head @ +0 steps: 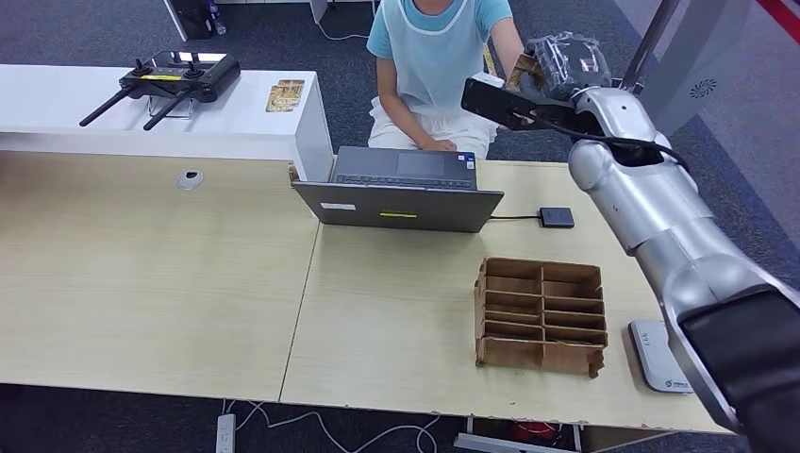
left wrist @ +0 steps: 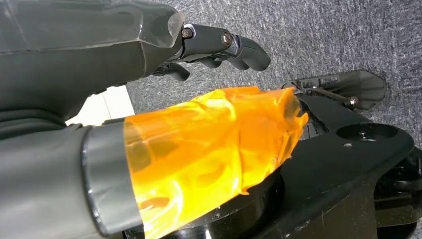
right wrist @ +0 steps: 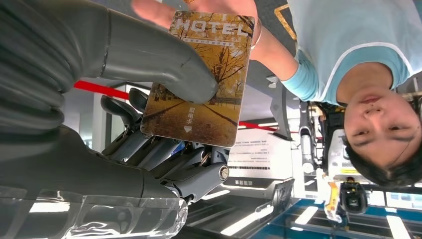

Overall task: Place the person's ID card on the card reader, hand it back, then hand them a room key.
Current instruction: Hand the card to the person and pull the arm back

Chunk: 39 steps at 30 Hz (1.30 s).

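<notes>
My right hand (head: 558, 68) is raised at the far right, beyond the desk, in front of the seated person (head: 436, 57). It pinches a brown room key card (right wrist: 199, 82) printed "HOTEL" between the thumb (right wrist: 159, 57) and the fingers behind it. The person's hand (right wrist: 199, 6) is open behind the card's far end. In the head view a sliver of the card (head: 522, 68) shows by the person's hand. A small black square device (head: 557, 217) lies on the desk, cabled to the laptop. My left hand (left wrist: 149, 99) hangs by my side holding nothing, fingers (left wrist: 224, 45) loosely bent, thumb wrapped in orange film.
An open laptop (head: 401, 189) stands at the desk's far edge facing the person. A cardboard divider box (head: 541, 314) sits front right, with a white flat device (head: 658, 357) beside it. On the white counter (head: 113, 123) at the back left are a black controller (head: 179, 80) and brown cards (head: 285, 94).
</notes>
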{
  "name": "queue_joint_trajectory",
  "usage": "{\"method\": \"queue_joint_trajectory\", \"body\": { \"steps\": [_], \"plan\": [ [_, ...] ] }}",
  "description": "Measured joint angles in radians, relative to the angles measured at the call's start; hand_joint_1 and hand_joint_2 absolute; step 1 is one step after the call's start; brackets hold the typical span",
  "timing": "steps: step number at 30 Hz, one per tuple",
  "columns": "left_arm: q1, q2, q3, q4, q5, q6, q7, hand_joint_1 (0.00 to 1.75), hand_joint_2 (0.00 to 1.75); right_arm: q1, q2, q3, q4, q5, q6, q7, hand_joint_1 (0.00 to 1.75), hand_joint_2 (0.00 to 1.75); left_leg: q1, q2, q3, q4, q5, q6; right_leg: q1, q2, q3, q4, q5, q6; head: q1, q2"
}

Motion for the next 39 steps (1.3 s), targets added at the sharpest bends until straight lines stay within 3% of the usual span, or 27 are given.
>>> {"method": "queue_joint_trajectory", "body": {
  "steps": [22,30,34,39],
  "plan": [
    [0.0,0.0,-0.009,0.0,0.0,0.0,0.0,0.0,0.0,-0.017,0.02,0.043,0.026,0.004,0.0,0.003,1.75,1.75,0.0,0.0,0.0,0.0,0.0,0.0,0.0,0.0,0.0,0.0,0.0,0.0,0.0,0.0],
    [0.0,0.0,-0.01,0.0,-0.003,-0.006,0.0,0.0,0.0,-0.022,0.032,0.063,0.037,0.082,-0.006,0.027,1.75,1.75,0.0,0.0,0.0,0.0,0.0,0.0,0.0,0.0,0.0,0.0,0.0,0.0,0.0,0.0],
    [0.0,0.0,-0.01,0.0,0.0,-0.006,0.0,0.0,0.0,-0.022,0.04,0.075,0.048,0.098,-0.009,0.03,0.01,1.75,0.0,0.0,0.0,0.0,0.0,0.0,0.0,0.0,0.0,0.0,0.0,0.0,0.0,0.0],
    [0.0,0.0,-0.011,0.0,0.006,0.001,0.0,0.0,0.0,-0.021,0.038,0.068,0.054,0.05,-0.06,0.027,0.0,1.75,0.0,0.0,0.0,0.0,0.0,0.0,0.0,0.0,-0.001,0.0,0.0,0.0,0.0,0.0]
  ]
}}
